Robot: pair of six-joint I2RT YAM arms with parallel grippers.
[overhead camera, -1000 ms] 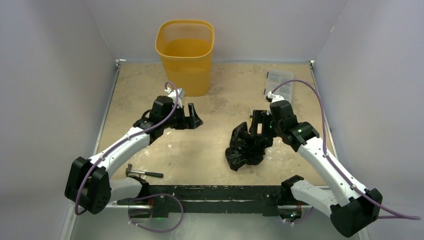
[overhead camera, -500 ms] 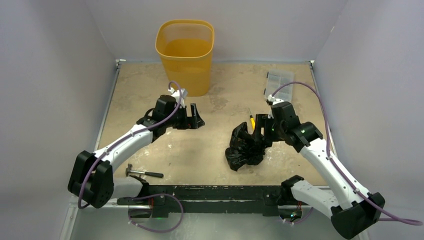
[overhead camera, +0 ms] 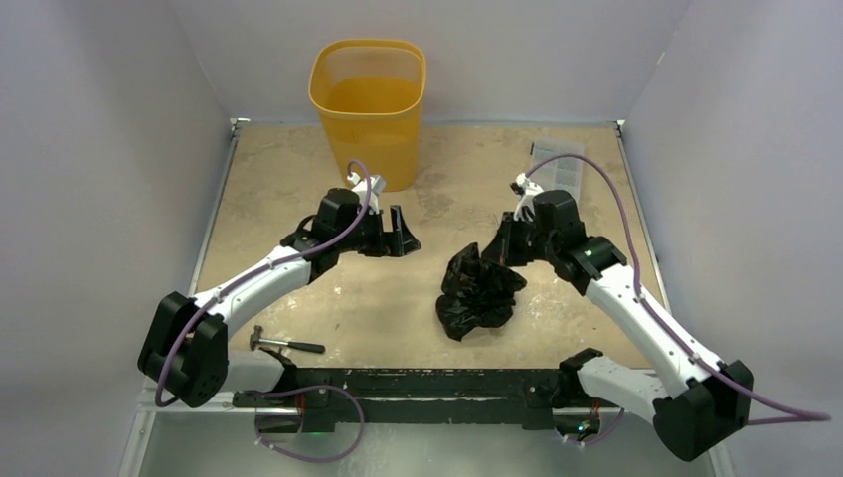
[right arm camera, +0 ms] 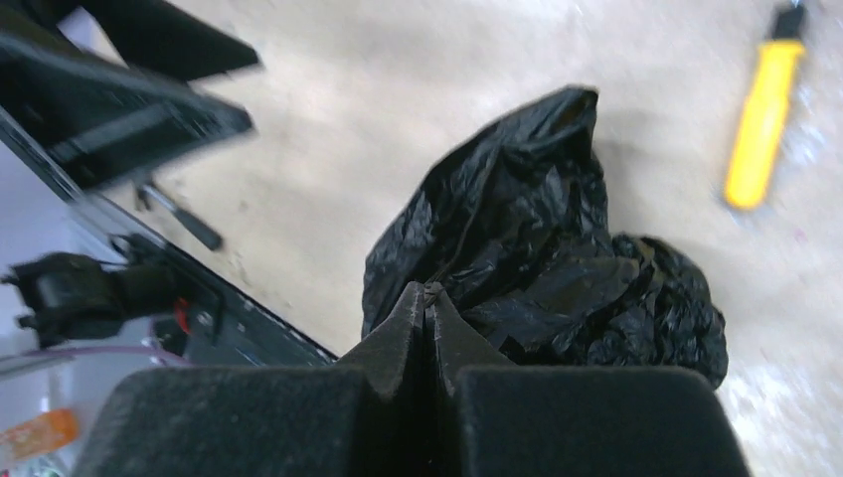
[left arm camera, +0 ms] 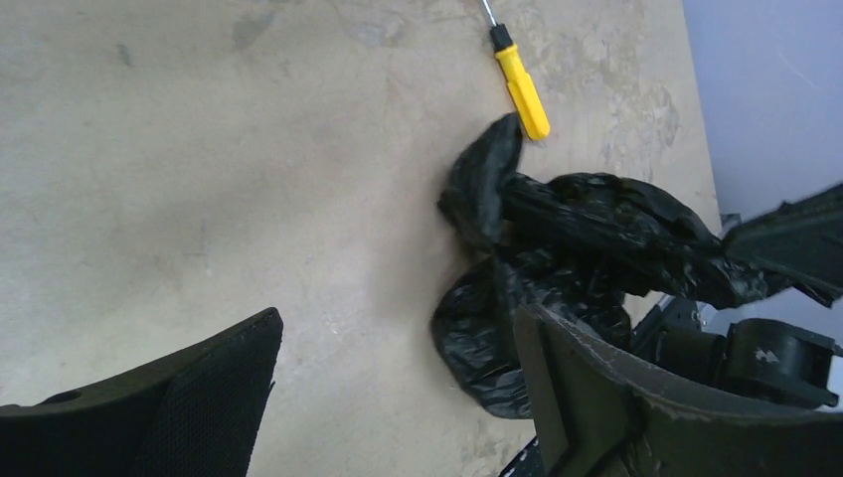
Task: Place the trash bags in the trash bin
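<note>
Black glossy film, wrinkled and bunched: 1 trash bag (overhead camera: 480, 293) lies on the table (overhead camera: 278, 189) between the 2 arms, its far corner hidden under the right gripper (overhead camera: 502, 248), whose fingers are clamped on a fold. The left gripper (overhead camera: 396, 237) hovers beside it, fingers wide apart. 1 orange trash bin (overhead camera: 383, 159) stands well apart; 1 yellow screwdriver (left arm camera: 521, 89) lies just beside the bag.

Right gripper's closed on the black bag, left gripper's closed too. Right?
No. The left gripper is open: the left wrist view shows its fingers wide apart. The right gripper is closed on the black bag, as stated.
</note>
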